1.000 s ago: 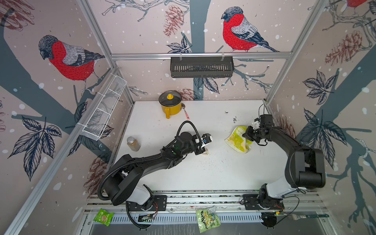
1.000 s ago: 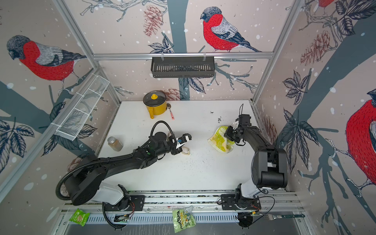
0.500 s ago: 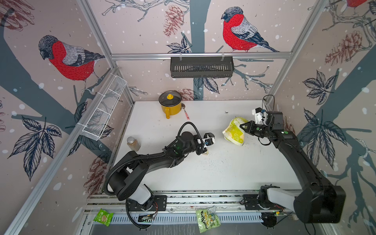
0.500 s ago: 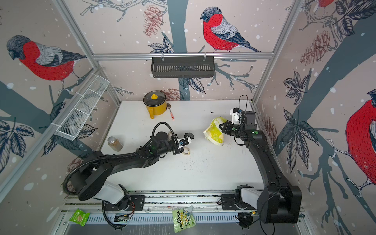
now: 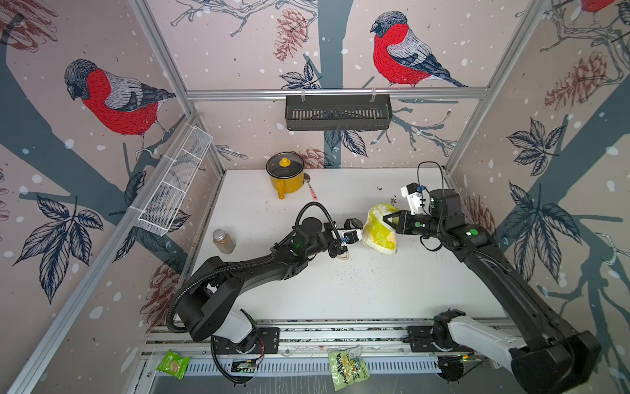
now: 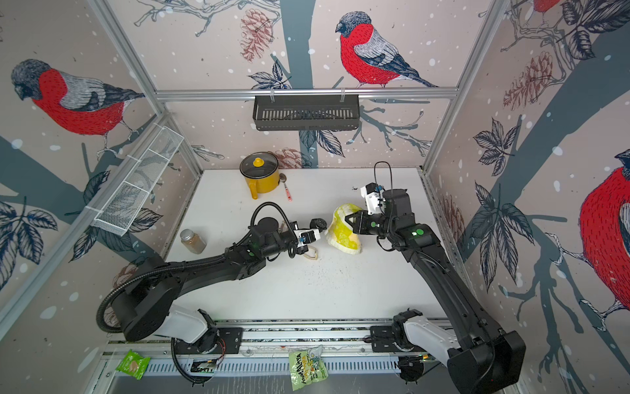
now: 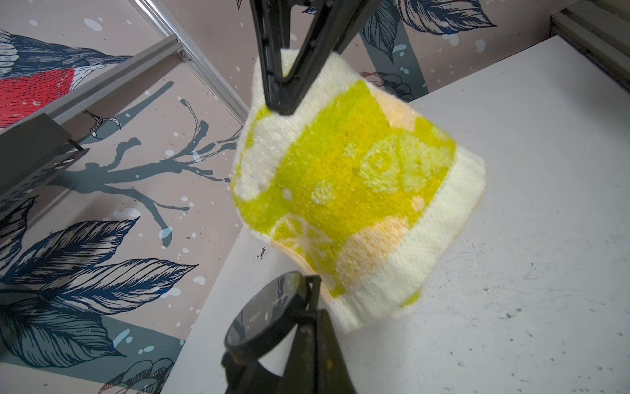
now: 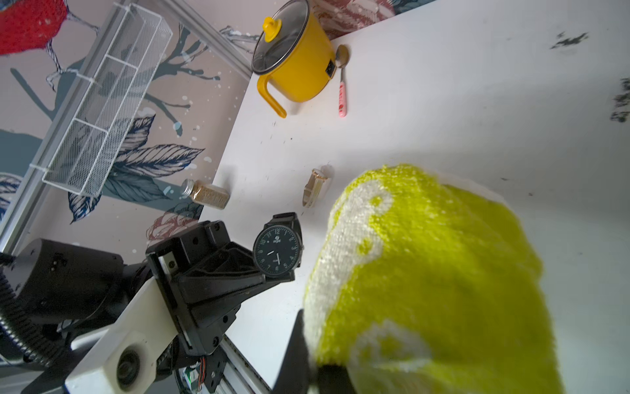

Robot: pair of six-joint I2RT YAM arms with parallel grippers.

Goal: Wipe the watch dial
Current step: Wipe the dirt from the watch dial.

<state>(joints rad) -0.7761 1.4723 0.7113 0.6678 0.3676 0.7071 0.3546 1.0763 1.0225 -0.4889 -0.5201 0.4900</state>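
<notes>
My left gripper (image 5: 351, 235) is shut on the strap of a black watch (image 5: 353, 223) and holds it above the table's middle. Its round black dial (image 8: 278, 251) faces the right arm. The dial (image 7: 266, 314) appears at a slant beside my fingers (image 7: 315, 341). My right gripper (image 5: 387, 218) is shut on a yellow-green and white cloth (image 5: 378, 227), which hangs in the air just right of the watch. The right wrist view shows a narrow gap between cloth (image 8: 426, 273) and dial. The cloth (image 7: 344, 191) fills the middle of the left wrist view.
A second watch with a beige strap (image 5: 342, 255) lies on the table under the left gripper. At the back stand a yellow pot (image 5: 285, 174) and a spoon (image 5: 312, 191). A spice jar (image 5: 223, 240) stands near the left wall, below a wire basket (image 5: 174, 180).
The right arm has lifted the cloth off the table and carried it left, up to the watch. The left gripper has shifted slightly right with the watch.
</notes>
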